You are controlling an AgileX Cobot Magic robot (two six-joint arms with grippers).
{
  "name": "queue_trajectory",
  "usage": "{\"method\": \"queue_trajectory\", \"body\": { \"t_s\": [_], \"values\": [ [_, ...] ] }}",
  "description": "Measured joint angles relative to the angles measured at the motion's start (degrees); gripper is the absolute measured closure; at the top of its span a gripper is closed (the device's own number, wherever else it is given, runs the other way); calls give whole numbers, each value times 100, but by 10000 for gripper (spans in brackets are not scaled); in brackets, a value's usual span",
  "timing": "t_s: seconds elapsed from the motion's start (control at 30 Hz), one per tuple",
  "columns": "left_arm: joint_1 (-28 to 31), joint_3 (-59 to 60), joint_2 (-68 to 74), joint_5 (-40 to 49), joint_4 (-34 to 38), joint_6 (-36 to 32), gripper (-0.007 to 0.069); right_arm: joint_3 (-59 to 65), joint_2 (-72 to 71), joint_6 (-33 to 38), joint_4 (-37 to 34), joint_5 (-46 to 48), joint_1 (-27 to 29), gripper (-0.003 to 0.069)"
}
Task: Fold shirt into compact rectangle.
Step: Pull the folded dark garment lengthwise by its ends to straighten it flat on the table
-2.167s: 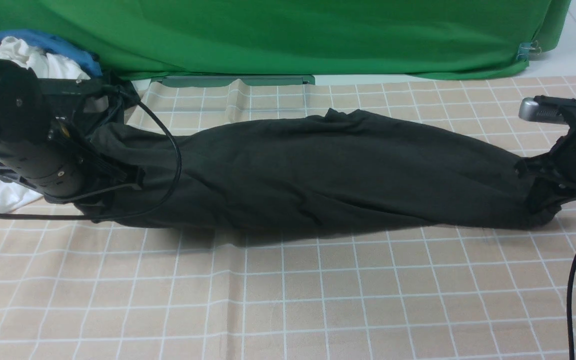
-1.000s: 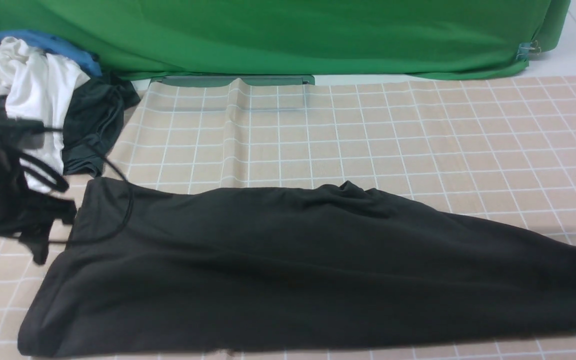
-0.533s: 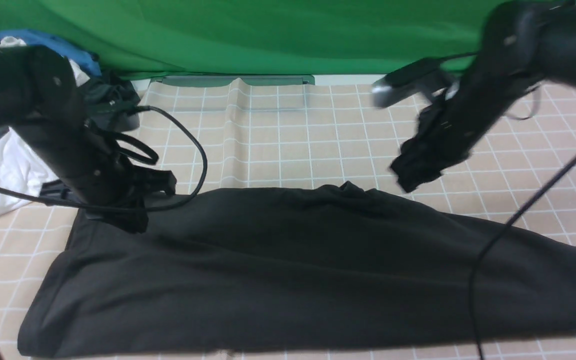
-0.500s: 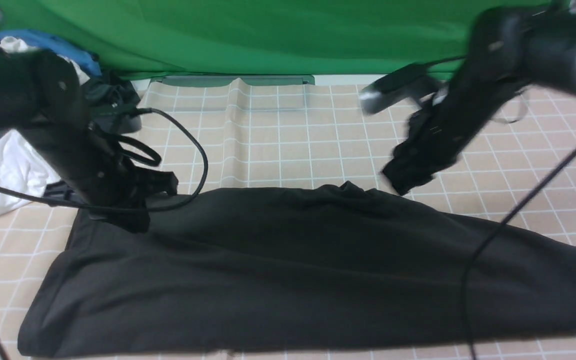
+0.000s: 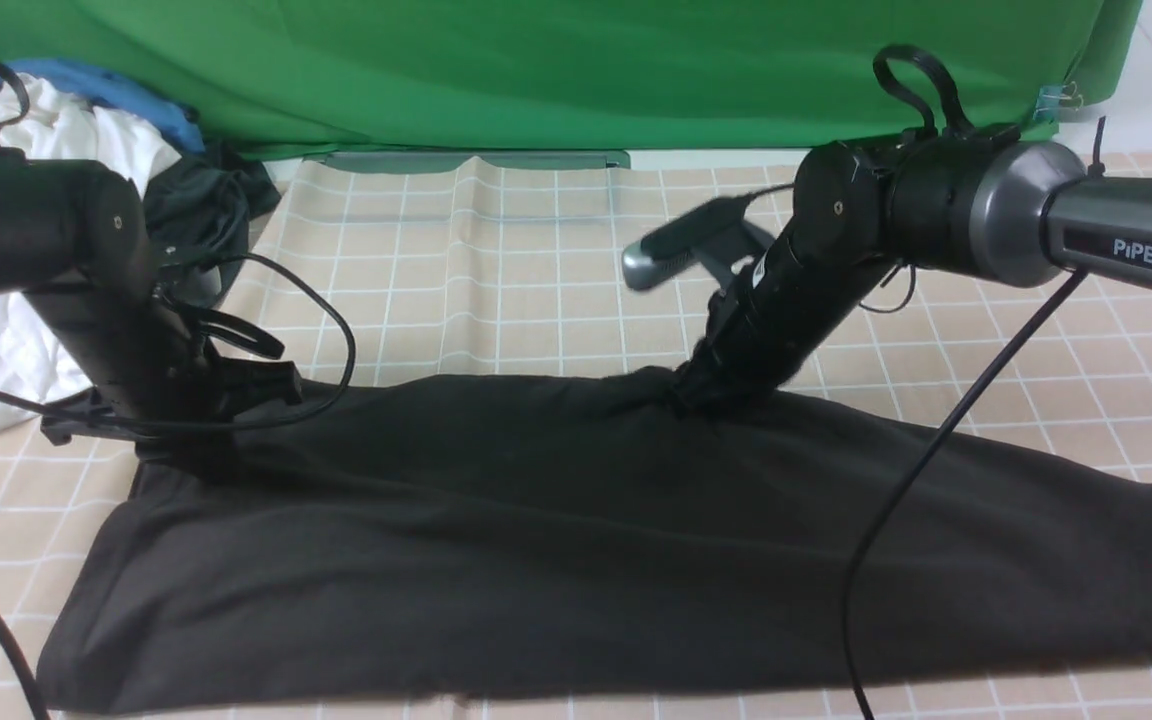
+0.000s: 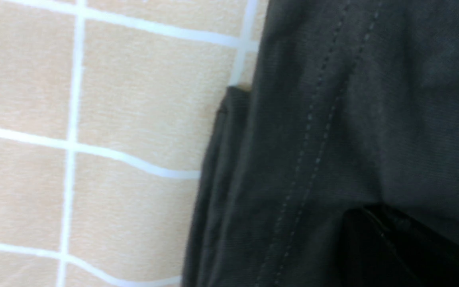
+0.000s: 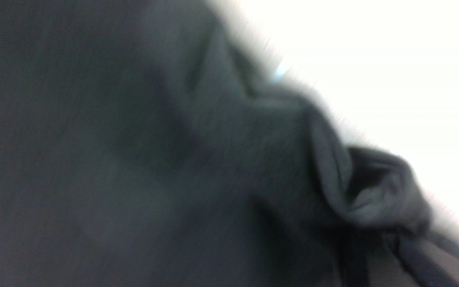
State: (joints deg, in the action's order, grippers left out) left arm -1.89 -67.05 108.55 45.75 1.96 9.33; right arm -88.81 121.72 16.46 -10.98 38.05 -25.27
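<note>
At the shirt's [image 5: 576, 540] far left corner the left gripper [image 5: 191, 440] is clamped on the hem. Midway along its far edge the right gripper [image 5: 701, 395] pinches a bunch of fabric. The shirt's length runs left to right over the checked cloth [image 5: 536, 270], nearward of both.

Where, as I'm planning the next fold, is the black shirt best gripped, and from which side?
Probably along its far edge, coming from above: the shirt lies as a flat band, and its stitched far-left hem corner and the raised mid-edge bunch offer loose fabric to pinch.
</note>
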Motion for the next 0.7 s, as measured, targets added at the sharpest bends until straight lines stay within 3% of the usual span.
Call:
{"method": "queue_trajectory", "body": {
  "t_s": [0.13,0.37,0.7],
  "values": [
    [6,0,0,46,-36,0,607,-78,26,-441,-4,-326,259,615],
    [10,1,-110,175,-122,-65,607,-457,-295,-323,148,1179,724,611],
    [17,394,-2142,398,90,-317,606,125,-1755,-535,296,2990,2446,603]
  ]
}}
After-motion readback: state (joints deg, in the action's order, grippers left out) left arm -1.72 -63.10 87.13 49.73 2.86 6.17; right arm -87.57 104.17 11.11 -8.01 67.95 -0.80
